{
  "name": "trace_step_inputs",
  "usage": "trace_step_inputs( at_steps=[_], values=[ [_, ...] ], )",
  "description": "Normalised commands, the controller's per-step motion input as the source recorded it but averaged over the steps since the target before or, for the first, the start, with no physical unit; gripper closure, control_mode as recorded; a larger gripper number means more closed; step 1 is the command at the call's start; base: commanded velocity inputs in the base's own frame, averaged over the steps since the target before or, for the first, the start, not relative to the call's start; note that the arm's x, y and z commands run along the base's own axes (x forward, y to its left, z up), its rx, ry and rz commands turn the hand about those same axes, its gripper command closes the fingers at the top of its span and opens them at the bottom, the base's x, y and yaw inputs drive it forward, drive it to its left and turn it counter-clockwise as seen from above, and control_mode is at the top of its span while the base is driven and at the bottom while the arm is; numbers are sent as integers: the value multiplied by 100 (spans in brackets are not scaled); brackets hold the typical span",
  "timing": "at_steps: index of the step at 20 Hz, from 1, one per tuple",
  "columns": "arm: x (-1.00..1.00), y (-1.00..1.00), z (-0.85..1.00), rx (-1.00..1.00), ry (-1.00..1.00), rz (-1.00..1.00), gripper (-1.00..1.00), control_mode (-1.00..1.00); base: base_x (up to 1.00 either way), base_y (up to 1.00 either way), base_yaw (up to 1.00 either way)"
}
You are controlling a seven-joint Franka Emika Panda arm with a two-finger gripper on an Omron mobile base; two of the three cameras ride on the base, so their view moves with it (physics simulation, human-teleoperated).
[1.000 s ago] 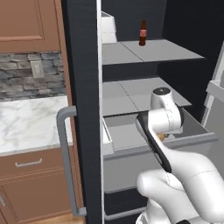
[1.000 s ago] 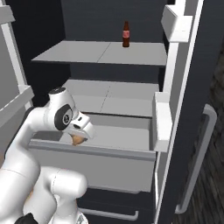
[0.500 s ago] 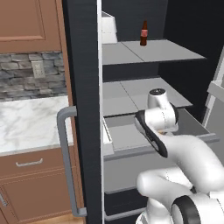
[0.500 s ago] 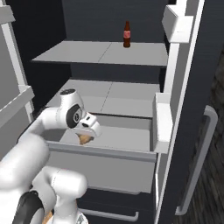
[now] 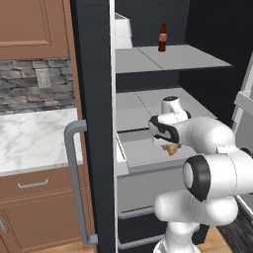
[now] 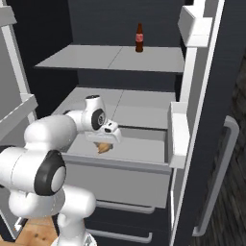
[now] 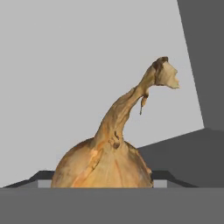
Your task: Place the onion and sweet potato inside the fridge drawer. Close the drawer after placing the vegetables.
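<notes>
The onion [image 7: 105, 162], a golden-brown bulb with a long bent stalk, sits close up in the hand view against the drawer's grey inside. My gripper [image 5: 169, 145] is shut on the onion [image 5: 172, 148] and holds it low over the open fridge drawer [image 5: 148, 184], a wide light-grey box pulled out below the middle shelf. From the right, the onion [image 6: 103, 147] hangs under the gripper [image 6: 104, 143] just behind the fridge drawer's flat front [image 6: 120, 178]. The sweet potato is out of view.
A brown bottle [image 6: 139, 38] stands on the top shelf [image 6: 110, 58]. The open fridge door [image 5: 94, 123] with its grey handle [image 5: 74, 188] stands to the left, beside a marble counter [image 5: 29, 143]. Door bins [image 6: 178, 139] flank the drawer's right side.
The hand has carried the onion a little farther back over the open drawer, and the elbow has swung out behind it. The drawer has moved in a little.
</notes>
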Motion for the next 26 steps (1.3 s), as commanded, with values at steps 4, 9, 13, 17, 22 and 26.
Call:
trace_step_inputs(
  at_steps=[4,9,13,17,22,26],
  values=[
    [-50,-35,-61,4,-3,12,100,-100,0,0,0],
    [-92,-49,-51,7,-3,9,100,-100,0,0,0],
    [50,-7,8,0,16,9,100,-100,0,0,0],
    [46,0,-24,0,14,12,100,-100,0,0,0],
    [-29,-3,-46,0,0,9,100,-100,0,0,0],
    [-32,0,-60,0,0,6,100,-100,0,0,0]
  ],
)
